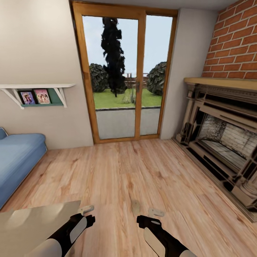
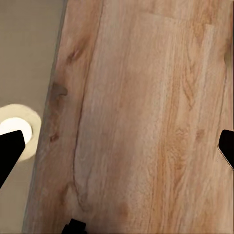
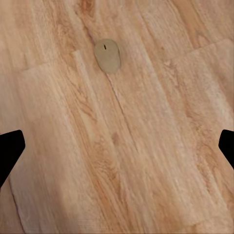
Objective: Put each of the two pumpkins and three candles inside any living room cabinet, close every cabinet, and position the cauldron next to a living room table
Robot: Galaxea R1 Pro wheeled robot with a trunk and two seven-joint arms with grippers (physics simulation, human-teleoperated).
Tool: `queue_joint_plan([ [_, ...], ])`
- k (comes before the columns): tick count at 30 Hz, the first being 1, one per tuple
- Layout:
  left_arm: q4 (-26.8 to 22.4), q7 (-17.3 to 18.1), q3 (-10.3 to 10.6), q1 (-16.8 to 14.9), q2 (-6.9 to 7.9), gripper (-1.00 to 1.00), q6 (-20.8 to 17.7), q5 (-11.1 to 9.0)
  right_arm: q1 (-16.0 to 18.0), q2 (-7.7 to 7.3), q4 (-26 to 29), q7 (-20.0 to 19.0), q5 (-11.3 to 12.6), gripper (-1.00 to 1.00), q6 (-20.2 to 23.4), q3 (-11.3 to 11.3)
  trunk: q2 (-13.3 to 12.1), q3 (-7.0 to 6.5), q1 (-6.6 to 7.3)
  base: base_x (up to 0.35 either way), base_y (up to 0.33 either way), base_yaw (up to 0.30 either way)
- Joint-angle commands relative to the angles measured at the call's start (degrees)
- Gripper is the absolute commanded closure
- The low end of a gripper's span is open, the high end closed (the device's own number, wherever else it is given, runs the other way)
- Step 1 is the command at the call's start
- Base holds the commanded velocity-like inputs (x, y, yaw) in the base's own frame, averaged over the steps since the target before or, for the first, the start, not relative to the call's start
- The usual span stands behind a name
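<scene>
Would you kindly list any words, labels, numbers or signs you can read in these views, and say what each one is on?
No text can be read in any of the views.
The two framed pictures on the wall shelf show small figures; any lettering on them is too small and blurred to read.
The candle lying on the plank floor, the table and the fireplace surround carry no visible markings.

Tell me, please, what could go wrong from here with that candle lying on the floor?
The candle lies on the bare floor ahead of the open right gripper, so driving forward might knock or roll it away. The table corner sits close beside the left gripper; a turn could clip it.
</scene>
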State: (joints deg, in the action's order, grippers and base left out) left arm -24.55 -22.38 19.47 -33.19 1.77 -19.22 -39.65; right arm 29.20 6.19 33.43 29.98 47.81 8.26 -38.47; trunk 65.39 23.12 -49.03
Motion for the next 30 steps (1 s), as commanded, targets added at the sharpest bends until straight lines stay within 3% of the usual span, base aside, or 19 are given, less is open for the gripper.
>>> queue_joint_plan([
  [1,-0.2,-0.5,0.5,0.0,0.08,-1.00,-0.2,-0.5,0.1,-0.04,0.1,0.4,0.2,-1.00,0.2,-0.3,0.0,0.10,-0.03,0.261,0.000,-0.069],
  [10,-0.2,-0.5,0.5,0.0,0.08,-1.00,-0.2,-0.5,0.1,-0.04,0.1,0.4,0.2,-1.00,0.2,-0.3,0.0,0.62,-0.03,0.259,-0.004,-0.140],
  [30,-0.2,-0.5,0.5,0.0,0.08,-1.00,-0.2,-0.5,0.1,-0.04,0.1,0.4,0.2,-1.00,0.2,-0.3,0.0,0.93,-0.03,0.237,-0.020,-0.046],
])
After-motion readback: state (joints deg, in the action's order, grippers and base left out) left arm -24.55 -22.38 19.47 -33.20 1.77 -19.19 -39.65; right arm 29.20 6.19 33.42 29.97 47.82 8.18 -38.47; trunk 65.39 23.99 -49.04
